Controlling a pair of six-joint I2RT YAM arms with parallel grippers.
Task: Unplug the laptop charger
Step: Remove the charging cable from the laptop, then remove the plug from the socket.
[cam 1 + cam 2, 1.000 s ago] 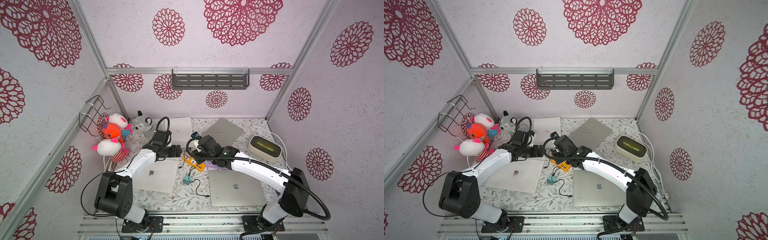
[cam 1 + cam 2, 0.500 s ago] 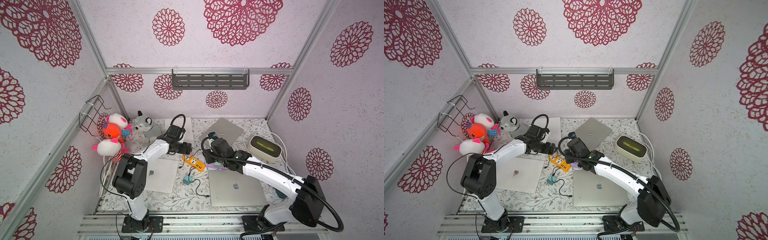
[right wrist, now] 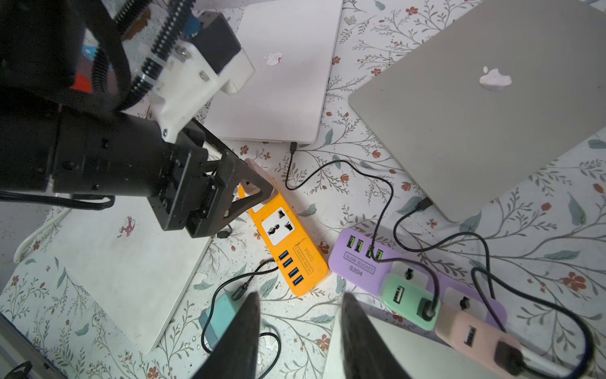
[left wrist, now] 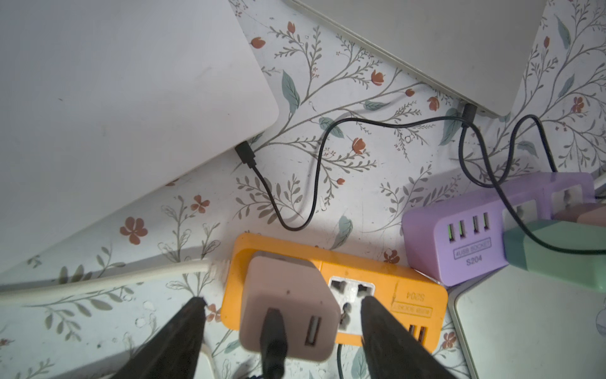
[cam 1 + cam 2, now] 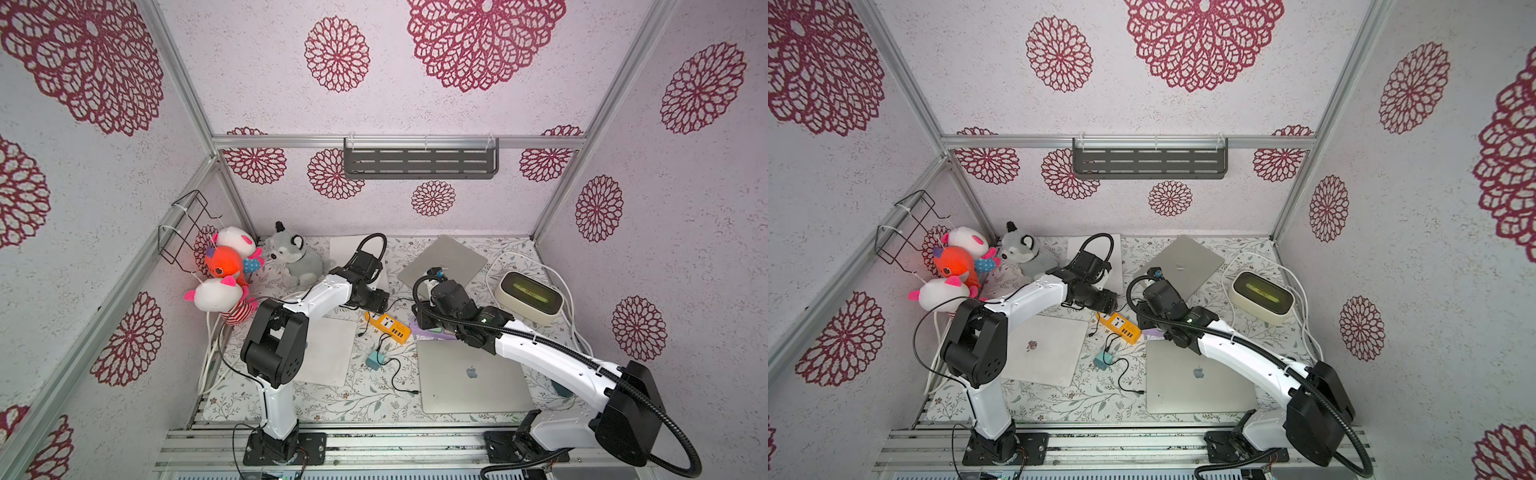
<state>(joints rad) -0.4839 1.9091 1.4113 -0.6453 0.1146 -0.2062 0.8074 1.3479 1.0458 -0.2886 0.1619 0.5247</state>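
Within the last second the left gripper (image 4: 281,299) had swung right from above the near-left laptop (image 5: 328,353). It had come down at the far-left end of the orange power strip (image 4: 387,279), where the pink charger (image 4: 288,305) stood plugged in. In the left wrist view its two fingers (image 4: 183,328) stood apart, one on each side of the charger block. A gap showed on both sides, so nothing was gripped yet, though the jaws appeared to be on their way in.

Meanwhile the right gripper (image 3: 300,294) had shifted a little to the right. It hung partly open and empty above the strip's near end, just beside the purple power strip (image 3: 360,265).

For the task, this meant the approach looked finished and the way was clear, but the charger was still fully seated in its socket and the pull had not begun. The next move probably called for the fingers to close squarely on the block's flat sides, then a straight lift out of the socket. The strip looked light and lay loose on the table, so it might rise with the charger unless the right arm pressed it down.
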